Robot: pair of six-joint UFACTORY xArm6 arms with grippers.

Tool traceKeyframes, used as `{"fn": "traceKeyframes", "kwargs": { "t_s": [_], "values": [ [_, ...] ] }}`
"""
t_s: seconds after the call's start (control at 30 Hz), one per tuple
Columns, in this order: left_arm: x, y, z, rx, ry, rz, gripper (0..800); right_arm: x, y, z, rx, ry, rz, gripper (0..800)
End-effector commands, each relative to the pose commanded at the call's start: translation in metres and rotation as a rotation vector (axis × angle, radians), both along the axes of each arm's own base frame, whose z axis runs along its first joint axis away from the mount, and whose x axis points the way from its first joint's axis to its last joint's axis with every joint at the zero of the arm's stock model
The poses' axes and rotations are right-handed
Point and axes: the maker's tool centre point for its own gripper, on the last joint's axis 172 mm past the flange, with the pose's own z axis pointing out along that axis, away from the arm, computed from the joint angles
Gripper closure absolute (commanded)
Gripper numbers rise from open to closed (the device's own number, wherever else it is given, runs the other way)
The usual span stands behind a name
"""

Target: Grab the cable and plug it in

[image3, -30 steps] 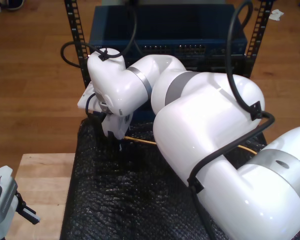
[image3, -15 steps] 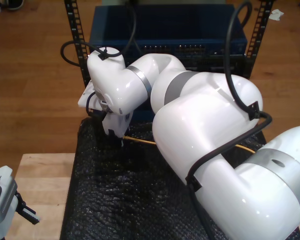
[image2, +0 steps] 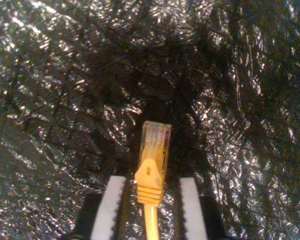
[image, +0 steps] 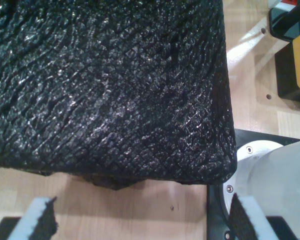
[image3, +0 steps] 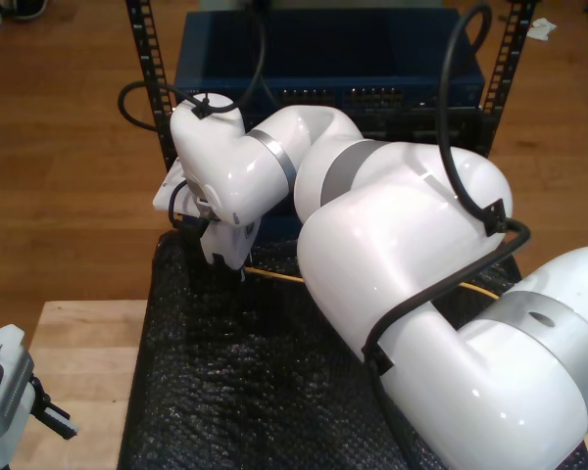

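The yellow cable (image2: 150, 220) ends in a clear plug (image2: 155, 137) that points out ahead of my second gripper (image2: 150, 200), just above the black bubble mat (image2: 65, 100). The white pads (image2: 112, 210) sit either side of the plug's yellow boot, not yet shut on the cable. In the exterior view my second gripper (image3: 233, 266) hangs over the mat's far edge, and the cable (image3: 274, 277) trails toward the exterior view's right, behind the arm. My first gripper (image3: 10, 401) stands open at the exterior view's lower left, its pads (image: 40, 220) wide apart over bare wood.
A blue network switch (image3: 333, 59) with a row of ports (image3: 372, 98) sits in a black rack (image3: 149, 78) behind the mat (image3: 235, 392). The second arm's big white links (image3: 402, 255) cover the exterior view's right. A white arm base (image: 275, 175) stands beside the mat's corner.
My second gripper has closed partway around the cable's end. The first gripper has stayed where it was.
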Motion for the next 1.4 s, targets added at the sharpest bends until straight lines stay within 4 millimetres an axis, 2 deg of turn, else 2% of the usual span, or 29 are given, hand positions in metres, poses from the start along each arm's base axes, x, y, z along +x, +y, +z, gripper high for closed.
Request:
{"fn": "traceKeyframes", "kwargs": {
  "t_s": [0.23, 0.3, 0.63, 0.77, 0.93, 1.1, 1.33, 1.4],
  "values": [
    [0.0, 0.001, 0.0, 0.001, -0.001, 0.002, 0, 0.001, 0.001, 0.001, 0.002, -0.002, 0.0, 616],
    [0.0, 0.0, 0.0, 0.0, 0.0, 0.002, 0, 0.002, 0.001, 0.001, 0.003, -0.004, 0.0, 650],
    [0.0, 0.0, 0.0, 0.0, 0.0, 0.002, 0, 0.002, 0.002, 0.0, 0.003, -0.004, 0.0, 675],
    [0.0, 0.0, -0.001, 0.0, 0.0, 0.002, 0, 0.002, 0.001, 0.0, 0.002, -0.004, 0.001, 772],
    [0.0, 0.0, -0.001, 0.0, 0.0, 0.002, 0, 0.003, 0.0, 0.001, 0.003, -0.004, 0.006, 797],
    [-0.001, 0.0, 0.0, -0.002, 0.001, 0.0, 0, 0.006, 0.0, 0.012, 0.001, -0.006, 0.099, 797],
    [-0.001, -0.001, 0.0, -0.006, 0.002, -0.001, 0, 0.005, -0.003, 0.048, 0.01, -0.019, 0.213, 797],
    [-0.001, -0.001, 0.0, -0.006, 0.002, -0.001, 0, -0.002, -0.008, 0.055, 0.0, -0.005, 0.226, 797]
  ]
}}
